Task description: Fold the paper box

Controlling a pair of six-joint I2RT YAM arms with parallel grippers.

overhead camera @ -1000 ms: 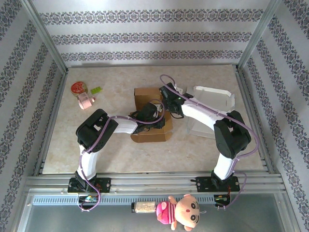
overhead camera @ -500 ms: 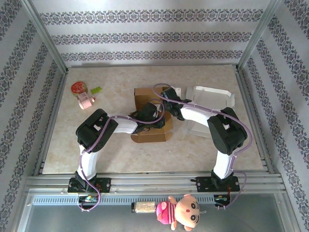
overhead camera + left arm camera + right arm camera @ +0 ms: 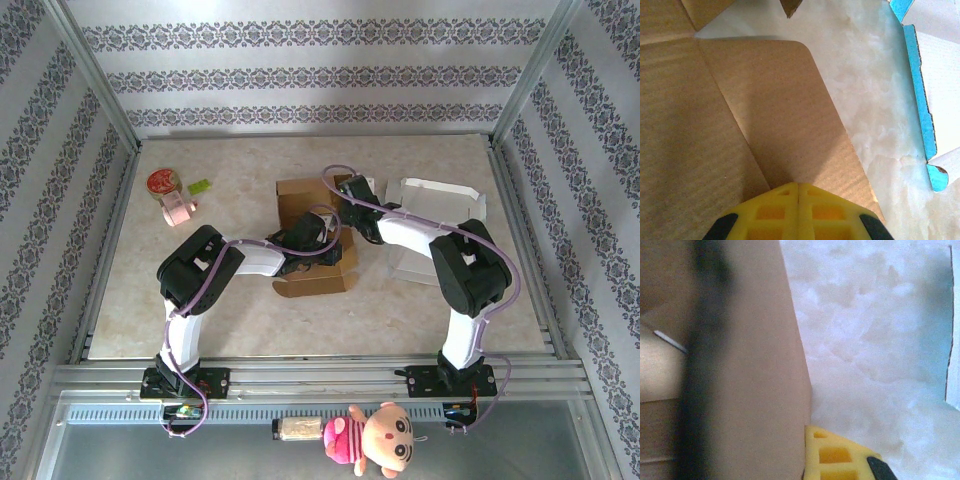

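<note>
The brown paper box [image 3: 305, 200] lies part-folded at the table's middle, its flaps spread out. My left gripper [image 3: 303, 241] rests on the box's inside. In the left wrist view its yellow fingers [image 3: 798, 184] are shut tip to tip, pressing on a rounded flap [image 3: 790, 110] with nothing between them. My right gripper [image 3: 352, 208] is at the box's right edge. In the right wrist view the gripper [image 3: 807, 429] is shut on an upright brown flap [image 3: 755, 390]. One yellow finger [image 3: 837, 455] shows and the flap hides the other.
A white carton with blue edges [image 3: 440, 205] lies right of the box, close to my right arm, and shows as the carton [image 3: 935, 85] in the left wrist view. A red-topped tin [image 3: 163, 182], a pink item [image 3: 177, 210] and a green piece [image 3: 199, 186] sit far left. A plush doll [image 3: 375, 435] lies beyond the near rail.
My right gripper has come down slightly to the box's right flap and closed on it. The left arm and the box have barely moved.
</note>
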